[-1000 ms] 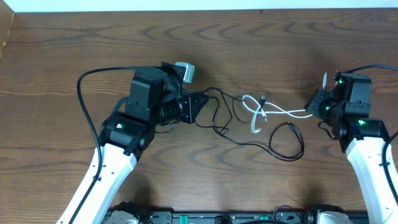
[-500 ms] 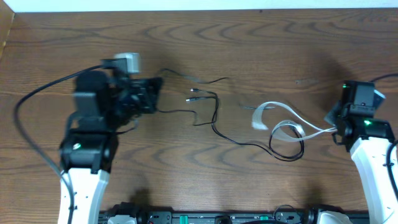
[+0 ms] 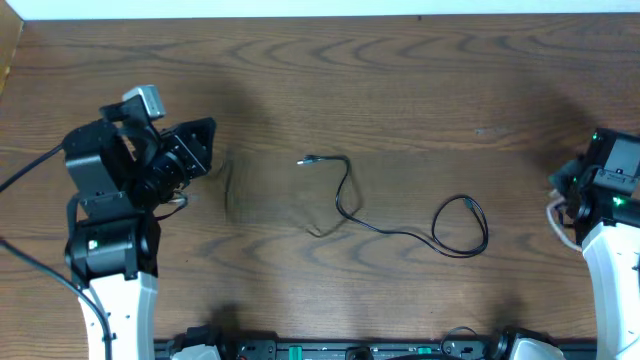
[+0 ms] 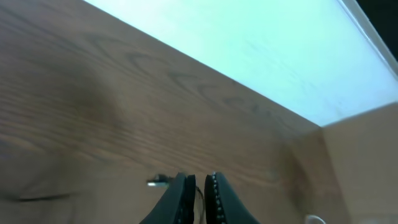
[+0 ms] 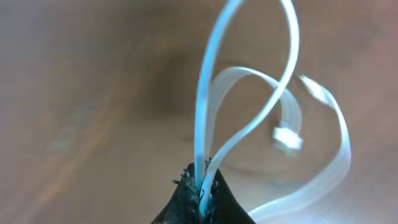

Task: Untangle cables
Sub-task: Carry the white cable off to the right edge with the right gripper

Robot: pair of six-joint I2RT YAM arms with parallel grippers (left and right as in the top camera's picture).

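1. Underneath everything lies a dark wood-grain counter point(image 3: 400, 80), with a pale wall strip point(image 3: 300, 8) along its far edge.
2. The black cable point(image 3: 345, 195) lies near the counter's middle. One plug end points left, and the cord winds right into a small loop. Its stretch toward the left arm is blurred.
3. The left claw point(image 4: 197, 186) is nearly closed, its fingers a sliver apart, with a thin dark strand of the black cable between them.
4. The right claw point(image 5: 200, 190), at the counter's right edge, is pinched tight on the white cable point(image 5: 214, 81). That cable loops away from the fingertips, well apart from the black one.
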